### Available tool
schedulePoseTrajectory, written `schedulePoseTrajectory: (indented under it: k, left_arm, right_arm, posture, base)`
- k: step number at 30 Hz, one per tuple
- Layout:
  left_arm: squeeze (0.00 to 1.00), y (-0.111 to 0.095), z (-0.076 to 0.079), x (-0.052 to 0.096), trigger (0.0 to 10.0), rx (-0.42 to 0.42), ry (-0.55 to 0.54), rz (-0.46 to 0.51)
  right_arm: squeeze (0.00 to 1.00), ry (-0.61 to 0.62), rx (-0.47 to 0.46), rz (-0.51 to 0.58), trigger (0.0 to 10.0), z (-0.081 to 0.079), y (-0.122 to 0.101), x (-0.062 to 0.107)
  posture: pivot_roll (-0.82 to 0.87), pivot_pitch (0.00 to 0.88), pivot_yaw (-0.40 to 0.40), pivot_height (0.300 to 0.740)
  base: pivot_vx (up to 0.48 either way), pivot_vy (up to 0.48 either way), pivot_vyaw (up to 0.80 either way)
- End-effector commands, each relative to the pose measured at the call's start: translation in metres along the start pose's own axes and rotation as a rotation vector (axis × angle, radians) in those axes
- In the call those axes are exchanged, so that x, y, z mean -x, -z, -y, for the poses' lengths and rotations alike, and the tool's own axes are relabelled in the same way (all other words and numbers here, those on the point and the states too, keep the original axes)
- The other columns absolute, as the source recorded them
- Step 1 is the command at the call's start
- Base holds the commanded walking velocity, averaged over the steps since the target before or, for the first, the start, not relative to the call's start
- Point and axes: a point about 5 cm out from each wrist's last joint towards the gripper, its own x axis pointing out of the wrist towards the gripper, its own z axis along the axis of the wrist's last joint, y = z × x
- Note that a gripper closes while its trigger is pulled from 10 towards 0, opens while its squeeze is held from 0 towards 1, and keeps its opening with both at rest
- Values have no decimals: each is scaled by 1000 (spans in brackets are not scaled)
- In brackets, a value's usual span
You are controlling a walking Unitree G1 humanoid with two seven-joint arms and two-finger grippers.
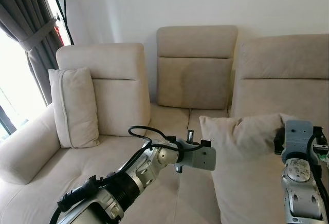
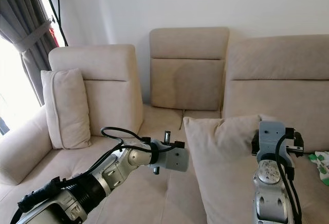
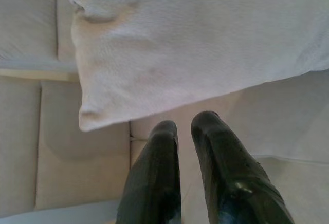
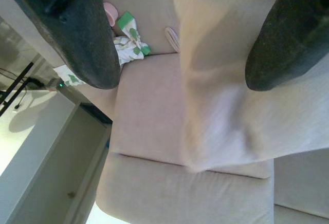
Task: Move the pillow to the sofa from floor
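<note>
The pillow point(image 1: 247, 152) stands upright on the sofa point(image 1: 169, 126) seat at about 4 o'clock, the right gripper point(image 4: 180, 44) at its 3 o'clock edge with jaws spread apart around it, the left gripper point(image 3: 185, 147), jaws nearly together, just beside its 9 o'clock edge.

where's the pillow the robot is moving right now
The pillow is up over the sofa seat on the robot's right, between the left gripper and the right gripper, whose open fingers straddle it.
</note>
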Motion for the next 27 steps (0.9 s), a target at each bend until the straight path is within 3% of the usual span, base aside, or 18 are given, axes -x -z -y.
schedulePoseTrajectory:
  k: [1, 2, 6, 9, 11, 12, 14, 15, 16, 18, 20, 21, 23, 26, 27]
  left_arm:
    - [0, 3, 0, 2, 10000, 11, -9, -10]
    - [0, 2, 0, 2, 10000, 11, -10, -8]
    - [0, 2, 0, 2, 10000, 14, -10, -6]
    - [0, 2, 3, 2, 10000, 50, -7, 3]
    - [0, 2, 5, -1, 10000, 147, -30, 15]
    - [0, 2, 5, -1, 10000, 147, -30, 15]
    - [0, 3, 6, -4, 10000, 263, -80, 20]
    - [0, 3, 6, -4, 10000, 263, -80, 20]
    - [0, 5, 6, -5, 10000, 349, -117, 19]
    - [0, 5, 6, -5, 10000, 349, -117, 19]
    - [0, 14, 7, -5, 10000, 553, -220, 25]
    - [0, 14, 7, -5, 10000, 553, -220, 25]
    - [0, 21, 8, -4, 10000, 721, -308, 41]
    - [0, 23, 9, -4, 10000, 753, -325, 45]
    - [0, 23, 11, -2, 10000, 821, -353, 75]
  right_arm:
    - [580, -28, 9, -11, 10000, -7, 3, 3]
    - [0, -36, 8, -7, 10000, -9, 3, 4]
    - [0, -63, -10, 22, 10000, -13, 0, 7]
    - [0, -153, -48, 58, 10000, -26, -5, 12]
    - [0, -260, -91, 81, 10000, -41, -7, 21]
    - [0, -260, -91, 81, 10000, -41, -7, 21]
    - [0, -323, -124, 95, 10000, -51, -8, 29]
    - [0, -323, -124, 95, 10000, -51, -8, 29]
    - [0, -353, -136, 102, 10000, -56, -7, 35]
    - [0, -353, -136, 102, 10000, -56, -7, 35]
    - [0, -403, -154, 109, 10000, -65, -4, 46]
    - [0, -403, -154, 109, 10000, -65, -4, 46]
    - [0, -434, -161, 117, 10000, -70, -1, 53]
    - [0, -440, -161, 120, 10000, -71, 0, 55]
    - [0, -447, -185, 127, 10000, -71, 0, 57]
  posture:
    - [-156, 0, 90, 740]
    - [-156, 0, 89, 740]
    - [-157, 0, 90, 740]
    - [-158, 0, 93, 740]
    - [-157, 0, 94, 740]
    - [-157, 0, 94, 740]
    - [-158, 0, 95, 740]
    - [-158, 0, 95, 740]
    - [-158, 0, 96, 740]
    - [-158, 0, 96, 740]
    - [-156, 0, 95, 740]
    - [-156, 0, 95, 740]
    - [-157, 0, 95, 740]
    - [-157, 0, 95, 740]
    - [-157, 0, 94, 740]
  base:
    - [0, 0, 0]
    - [0, 0, 0]
    - [0, 0, 0]
    - [0, 0, 0]
    - [0, 0, 0]
    - [0, 0, 0]
    - [0, 0, 0]
    - [0, 0, 0]
    - [0, 0, 0]
    - [0, 0, 0]
    - [0, 0, 0]
    - [0, 0, 0]
    - [0, 0, 0]
    - [0, 0, 0]
    - [0, 0, 0]
